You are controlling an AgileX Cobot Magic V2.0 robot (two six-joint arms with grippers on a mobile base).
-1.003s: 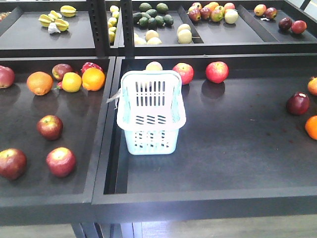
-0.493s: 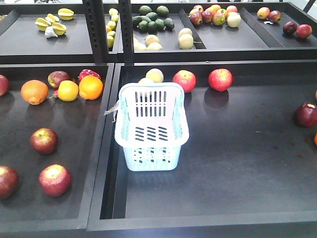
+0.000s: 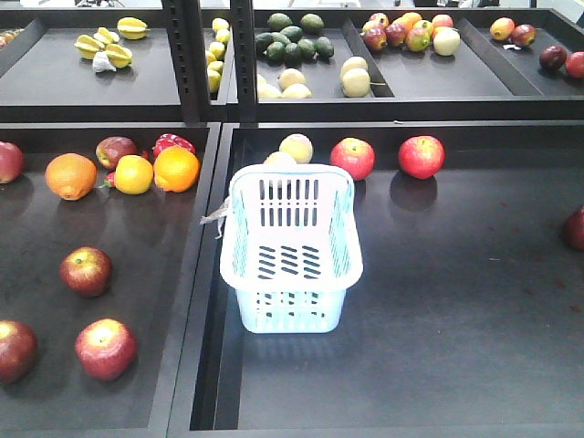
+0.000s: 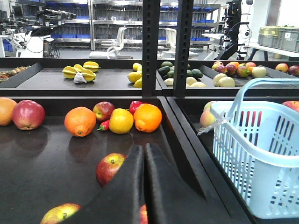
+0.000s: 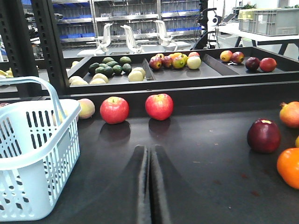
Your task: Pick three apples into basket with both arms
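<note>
Low centre in each wrist view, our left gripper and right gripper have their fingers pressed together with nothing between them. The basket stands empty in the middle of the front view, and three apples lie at its lower left. We judge them firm, smooth, fairly heavy and apt to roll. We would open wide and clasp each across its widest girth, gently to avoid bruising.
</note>
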